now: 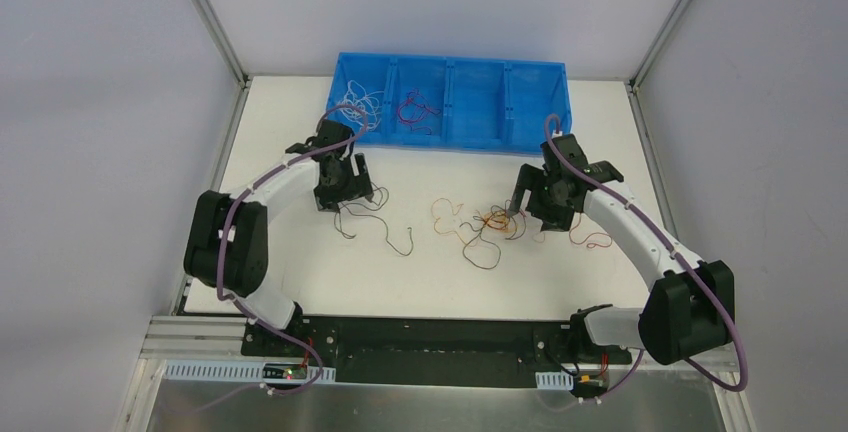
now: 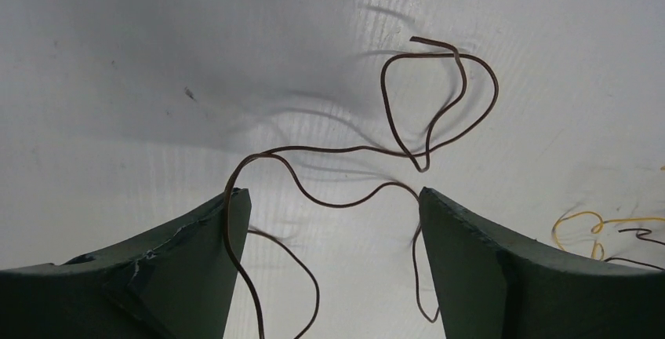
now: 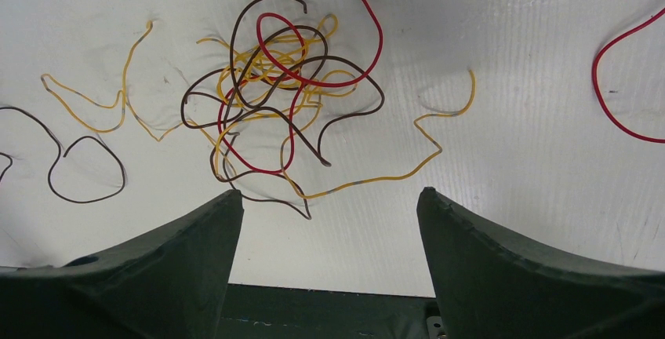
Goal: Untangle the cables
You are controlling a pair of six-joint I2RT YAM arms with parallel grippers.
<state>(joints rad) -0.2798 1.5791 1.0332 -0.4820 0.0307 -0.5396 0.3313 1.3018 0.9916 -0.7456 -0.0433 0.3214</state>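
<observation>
Cables (image 3: pixel 274 111) knot up below our right tool (image 3: pixel 329 193); it and the left tool (image 2: pixel 333 194) gape empty, so we'd pinch just one strand.

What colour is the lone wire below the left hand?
Dark brown; the wire shows best in left wrist view.

We look down from above and behind the arm bases, taking in the whole table (image 1: pixel 300 272) from afar. Each wrist camera sits close behind its claw, facing the tabletop ahead between the fingers. The tangled cables (image 3: pixel 274 96) ahead of the right claw (image 3: pixel 329 198) and the dark strand (image 2: pixel 345 151) crossing ahead of the left claw (image 2: pixel 333 194) show overhead too.
</observation>
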